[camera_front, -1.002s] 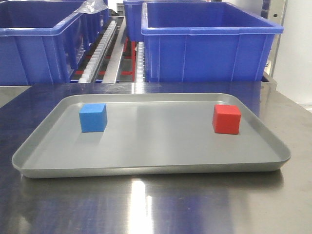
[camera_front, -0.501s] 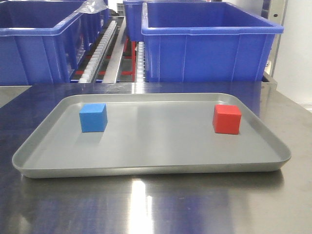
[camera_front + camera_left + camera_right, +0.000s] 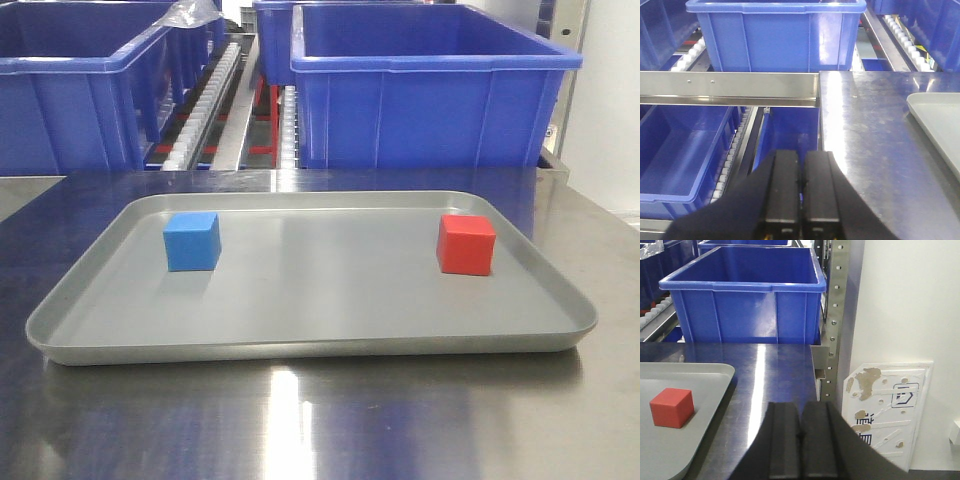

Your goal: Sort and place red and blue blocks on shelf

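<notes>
Left gripper [image 3: 801,157]: black fingers slightly apart, nothing between them. It hangs off the left edge of the steel tabletop [image 3: 875,140], over a gap in the rack.
- 12 o'clock of it: the shelf [image 3: 730,85], seen as a brushed steel front rail with two small screws, running level and butting the tabletop's left edge.
- Behind the rail: upper blue crate [image 3: 775,40].
- 9 o'clock, below the rail: lower blue crate [image 3: 685,150], with a white roller track [image 3: 732,150] along its right side.
- 2 o'clock: one rounded corner of the grey tray [image 3: 940,120] on the tabletop.

Right gripper [image 3: 800,410]: fingers shut against each other, holding nothing. It sits over the tabletop's right end.
- 9 o'clock: red block [image 3: 671,407], flat on the tray near its right rim, well apart from the fingers.
- 12 o'clock: right-hand blue crate [image 3: 745,295] behind the table.
- 1 o'clock: perforated steel upright [image 3: 836,315].
- 3 o'clock: a scuffed white panel [image 3: 890,400] against the wall.

Front view: blue block [image 3: 192,241] at 9 o'clock on the tray, red block at 3 o'clock. Both upright, well apart, neither on the shelf. No arm appears in this view.
</notes>
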Robot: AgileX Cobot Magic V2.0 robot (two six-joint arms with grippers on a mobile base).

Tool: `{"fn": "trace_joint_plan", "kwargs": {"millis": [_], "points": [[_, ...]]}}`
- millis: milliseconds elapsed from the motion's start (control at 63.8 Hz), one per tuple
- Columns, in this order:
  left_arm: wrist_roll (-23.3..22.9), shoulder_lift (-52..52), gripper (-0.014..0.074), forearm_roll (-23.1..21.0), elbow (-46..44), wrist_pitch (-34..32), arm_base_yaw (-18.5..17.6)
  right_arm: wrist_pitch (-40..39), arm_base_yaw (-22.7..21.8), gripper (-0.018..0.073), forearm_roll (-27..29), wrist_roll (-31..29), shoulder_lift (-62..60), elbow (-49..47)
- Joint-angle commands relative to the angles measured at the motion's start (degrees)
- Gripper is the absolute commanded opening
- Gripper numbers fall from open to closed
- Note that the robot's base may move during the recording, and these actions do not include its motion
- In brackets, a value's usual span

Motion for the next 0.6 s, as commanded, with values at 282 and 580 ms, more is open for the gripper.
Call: {"fn": "trace_joint_plan", "kwargs": {"millis": [282, 580], "points": [[-0.5, -0.9, 0.0123, -0.2, 1.7, -4.5, 0.1, -8.2, -0.5, 0.0053, 5.8, 0.0, 1.6, 0.0], [-0.5, -0.9, 0.0123, -0.2, 1.7, -4.5, 0.1, -8.3, 0.4, 0.0053, 6.3, 0.0, 9.2, -1.1]]}}
